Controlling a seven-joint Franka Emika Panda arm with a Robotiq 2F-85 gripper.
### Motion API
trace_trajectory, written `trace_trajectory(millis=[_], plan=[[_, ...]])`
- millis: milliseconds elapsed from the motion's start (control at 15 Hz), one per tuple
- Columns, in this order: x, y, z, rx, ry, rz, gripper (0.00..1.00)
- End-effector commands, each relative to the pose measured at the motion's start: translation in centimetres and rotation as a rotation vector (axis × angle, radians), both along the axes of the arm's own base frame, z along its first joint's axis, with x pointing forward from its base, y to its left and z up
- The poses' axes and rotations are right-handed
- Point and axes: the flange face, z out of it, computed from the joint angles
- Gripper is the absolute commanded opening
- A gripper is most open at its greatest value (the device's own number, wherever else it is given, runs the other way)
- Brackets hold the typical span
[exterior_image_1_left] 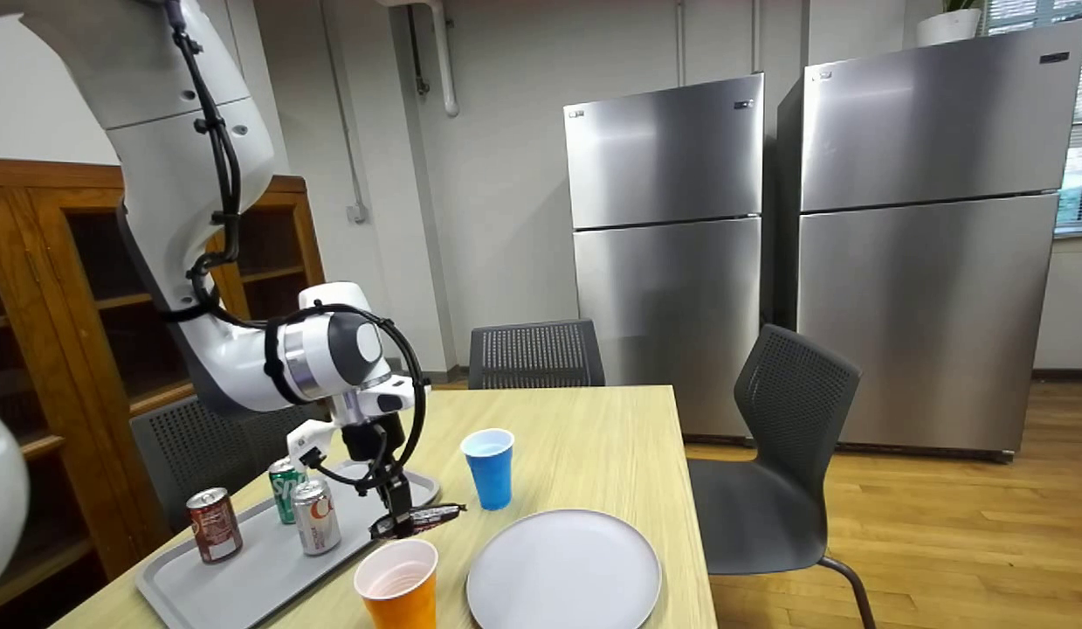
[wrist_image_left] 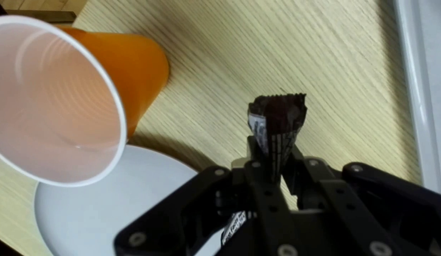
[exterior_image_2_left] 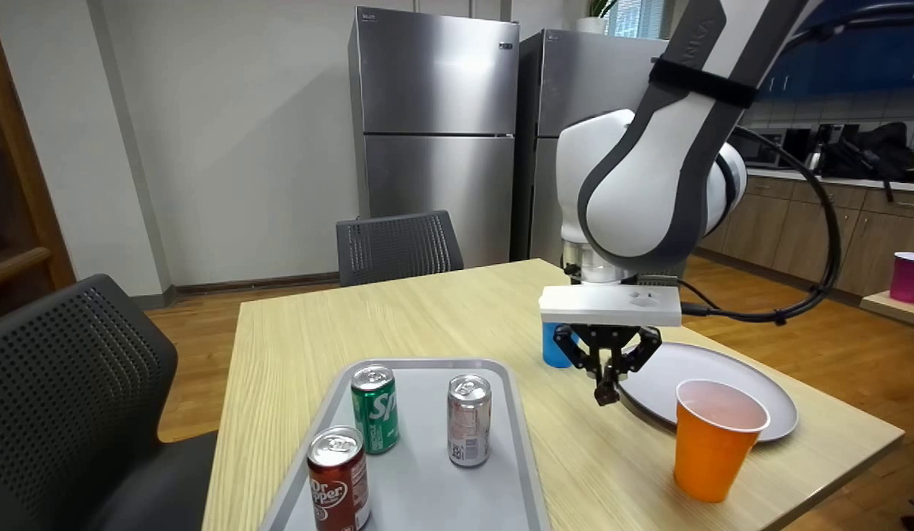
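My gripper (exterior_image_1_left: 403, 522) (exterior_image_2_left: 608, 372) (wrist_image_left: 274, 153) is shut on a dark-wrapped snack bar (exterior_image_1_left: 437, 516) (exterior_image_2_left: 606, 394) (wrist_image_left: 277, 117). One crimped wrapper end pokes out past the fingertips in the wrist view; a printed part shows behind the fingers, and the middle is hidden by them. The bar hangs above the wooden table, between the grey tray (exterior_image_1_left: 235, 585) (exterior_image_2_left: 442, 494) (wrist_image_left: 434, 89) and the pale round plate (exterior_image_1_left: 564, 572) (exterior_image_2_left: 693, 361) (wrist_image_left: 110, 199). Close by stands an upright orange cup (exterior_image_1_left: 414, 603) (exterior_image_2_left: 711, 461) (wrist_image_left: 142, 64). Behind it in an exterior view is a blue cup (exterior_image_1_left: 492, 476).
On the tray are a Dr Pepper can (exterior_image_1_left: 216, 528) (exterior_image_2_left: 338, 483), a green Sprite can (exterior_image_1_left: 285, 489) (exterior_image_2_left: 375, 413) and a silver can (exterior_image_1_left: 316, 520) (exterior_image_2_left: 468, 424), all upright. Dark chairs (exterior_image_1_left: 768, 489) (exterior_image_2_left: 397, 251) surround the table. Two steel refrigerators (exterior_image_1_left: 667, 306) stand beyond it.
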Motion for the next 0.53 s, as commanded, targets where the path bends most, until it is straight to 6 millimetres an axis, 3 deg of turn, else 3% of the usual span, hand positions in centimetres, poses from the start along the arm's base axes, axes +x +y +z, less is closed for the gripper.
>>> trace_trajectory(millis=[0, 467], plan=[[-0.6, 0.4, -0.5, -0.033, -0.002, 0.01, 0.04], [-0.4, 0.4, -1.6, -0.055, 0.018, 0.046, 0.04]])
